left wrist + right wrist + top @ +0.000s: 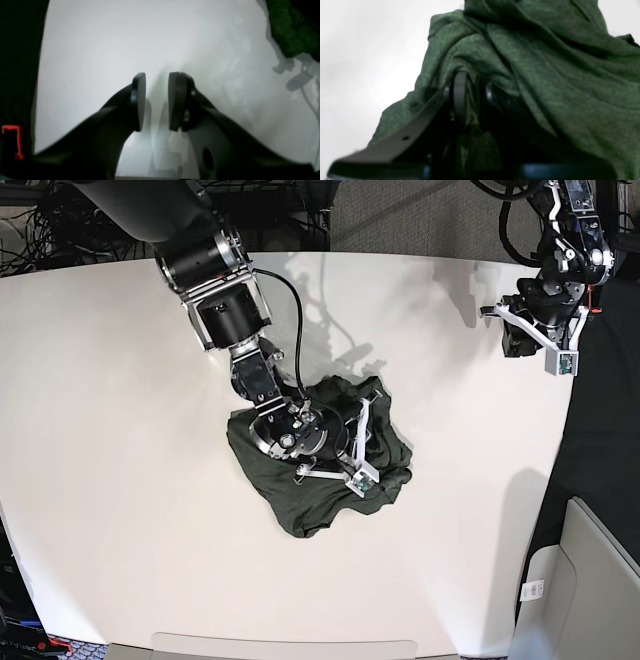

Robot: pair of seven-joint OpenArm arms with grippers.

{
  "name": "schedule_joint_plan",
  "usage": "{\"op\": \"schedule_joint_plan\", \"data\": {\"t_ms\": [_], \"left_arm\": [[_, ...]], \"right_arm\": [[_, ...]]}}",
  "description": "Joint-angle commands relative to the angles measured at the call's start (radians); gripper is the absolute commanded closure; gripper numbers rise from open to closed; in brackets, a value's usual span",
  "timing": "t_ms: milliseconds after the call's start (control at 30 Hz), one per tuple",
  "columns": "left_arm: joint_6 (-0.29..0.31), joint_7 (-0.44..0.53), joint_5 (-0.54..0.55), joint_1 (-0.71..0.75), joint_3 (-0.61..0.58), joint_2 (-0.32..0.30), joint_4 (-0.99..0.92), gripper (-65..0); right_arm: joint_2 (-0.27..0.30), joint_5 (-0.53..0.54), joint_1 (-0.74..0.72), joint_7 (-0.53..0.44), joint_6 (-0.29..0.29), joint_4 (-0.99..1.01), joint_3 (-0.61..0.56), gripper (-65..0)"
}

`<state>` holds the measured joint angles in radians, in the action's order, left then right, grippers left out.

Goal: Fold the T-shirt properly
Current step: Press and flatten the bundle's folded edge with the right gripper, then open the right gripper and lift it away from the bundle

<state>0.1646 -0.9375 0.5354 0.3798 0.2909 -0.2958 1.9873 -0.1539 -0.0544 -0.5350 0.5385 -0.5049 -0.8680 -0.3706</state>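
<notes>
The white table [120, 510] lies bare across its whole left half, out to the left and near edges. Near the middle sits the T-shirt [300, 505], a crumpled dark green heap, well apart from every edge. The right gripper [471, 97] presses into it, jaws pinching a fold of fabric; both fingers show dark against the cloth. At the far right corner the left gripper [157, 100] hovers over bare tabletop, pads [140, 100] parted, holding nothing.

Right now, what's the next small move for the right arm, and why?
Probably lift slowly: the right claw is pinched on a fold of the crumpled T-shirt, which lies bunched in a heap on the table, so raising it should start opening it out.
</notes>
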Motion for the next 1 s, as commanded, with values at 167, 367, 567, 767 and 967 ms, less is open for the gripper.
{"op": "schedule_joint_plan", "data": {"t_ms": [167, 367, 567, 767, 967], "left_arm": [[0.002, 0.025, 0.005, -0.002, 0.009, -0.01, 0.022, -13.9], [0.002, 0.025, 0.005, -0.002, 0.012, -0.012, 0.023, -13.9], [0.002, 0.027, 0.005, 0.02, 0.067, 0.002, 0.048, -13.9], [0.002, 0.025, 0.005, 0.057, 0.136, 0.013, 0.066, -13.9], [0.002, 0.027, 0.005, 0.138, 0.179, 0.04, 0.086, -13.7]], "right_arm": [[-0.003, -0.034, -0.027, -0.062, 0.176, -0.001, 0.0, -7.2], [-0.003, -0.031, 0.052, -0.067, 0.174, -0.19, -0.001, -7.2], [0.001, -0.029, 0.212, -0.067, 0.173, -0.541, -0.003, -7.2], [0.055, 0.021, 0.388, 0.025, 0.067, -0.791, 0.005, -7.0], [0.133, 0.052, 0.608, 0.044, 0.062, -1.011, 0.061, -6.9]]}}
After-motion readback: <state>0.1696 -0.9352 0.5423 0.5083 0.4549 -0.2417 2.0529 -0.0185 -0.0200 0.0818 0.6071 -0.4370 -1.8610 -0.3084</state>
